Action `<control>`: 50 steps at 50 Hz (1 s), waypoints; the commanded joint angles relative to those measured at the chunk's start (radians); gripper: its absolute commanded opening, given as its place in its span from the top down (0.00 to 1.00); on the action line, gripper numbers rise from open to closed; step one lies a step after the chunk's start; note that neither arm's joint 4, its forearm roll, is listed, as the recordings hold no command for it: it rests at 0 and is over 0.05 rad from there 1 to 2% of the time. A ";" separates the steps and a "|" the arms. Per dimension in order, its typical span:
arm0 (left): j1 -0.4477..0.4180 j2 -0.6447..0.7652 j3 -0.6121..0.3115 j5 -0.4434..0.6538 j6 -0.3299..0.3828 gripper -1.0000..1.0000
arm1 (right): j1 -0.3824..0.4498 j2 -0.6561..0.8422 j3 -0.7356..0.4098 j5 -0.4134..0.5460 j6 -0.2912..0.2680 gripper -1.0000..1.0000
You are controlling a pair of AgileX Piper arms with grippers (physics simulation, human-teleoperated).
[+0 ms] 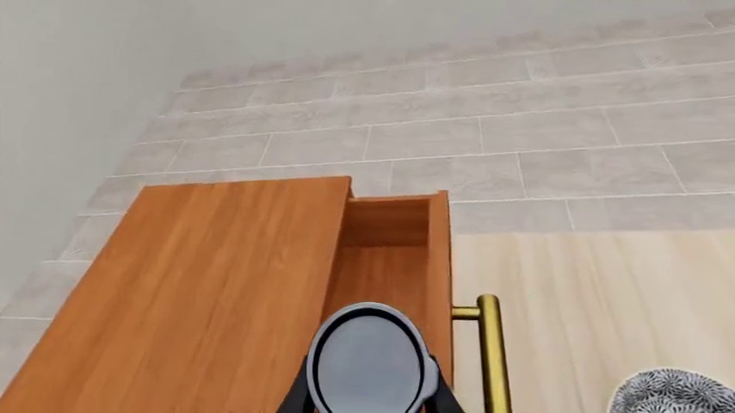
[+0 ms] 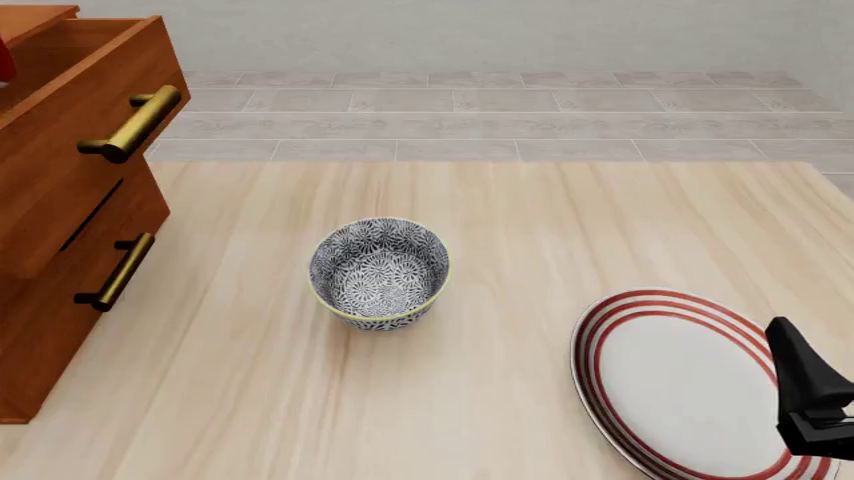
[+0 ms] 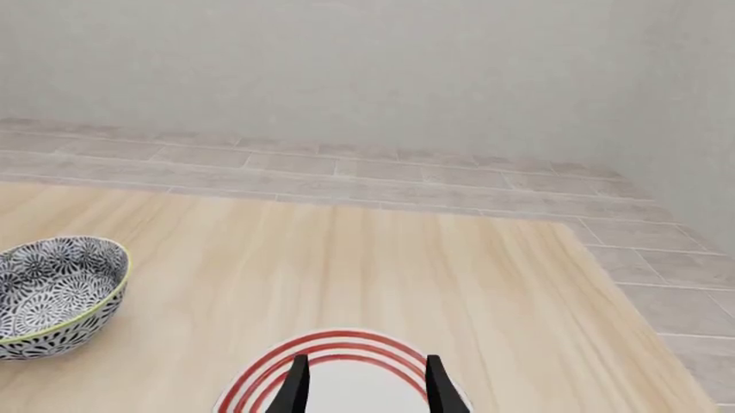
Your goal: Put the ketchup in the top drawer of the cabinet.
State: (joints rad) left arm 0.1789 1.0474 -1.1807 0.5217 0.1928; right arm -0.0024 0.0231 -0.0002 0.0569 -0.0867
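In the left wrist view the ketchup [image 1: 367,360] shows its pale grey top and dark rim between my left gripper's [image 1: 369,397] dark fingers, which are shut on it. It hangs over the open top drawer [image 1: 391,258] of the reddish-brown cabinet [image 1: 195,292], next to the brass handle [image 1: 490,348]. In the front view the cabinet [image 2: 54,250] stands at the far left with the top drawer [image 2: 74,95] pulled out. Only a red sliver of the ketchup [image 2: 4,60] shows at the frame edge, and the left gripper is out of that view. My right gripper [image 3: 365,383] is open and empty above the plate.
A grey patterned bowl [image 2: 380,272] stands mid-table and shows in both wrist views [image 1: 672,394] [image 3: 52,292]. A white plate with red rings [image 2: 674,385] lies at the front right under the right gripper [image 2: 807,400]. A lower drawer's handle [image 2: 118,272] sticks out.
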 commanded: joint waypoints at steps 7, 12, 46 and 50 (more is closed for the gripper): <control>0.015 0.016 0.036 -0.017 -0.004 1.00 | -0.001 0.018 0.000 -0.009 -0.005 0.00; 0.014 0.016 0.063 -0.034 -0.008 1.00 | -0.002 0.023 -0.001 -0.012 -0.008 0.00; 0.007 0.017 0.114 -0.063 0.008 1.00 | -0.001 0.033 -0.001 -0.011 -0.009 0.00; 0.013 0.020 0.111 -0.065 0.017 1.00 | -0.003 0.037 -0.001 -0.014 -0.008 0.00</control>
State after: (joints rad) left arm 0.1862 1.0652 -1.0700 0.4644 0.1791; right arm -0.0030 0.0517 -0.0006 0.0474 -0.0949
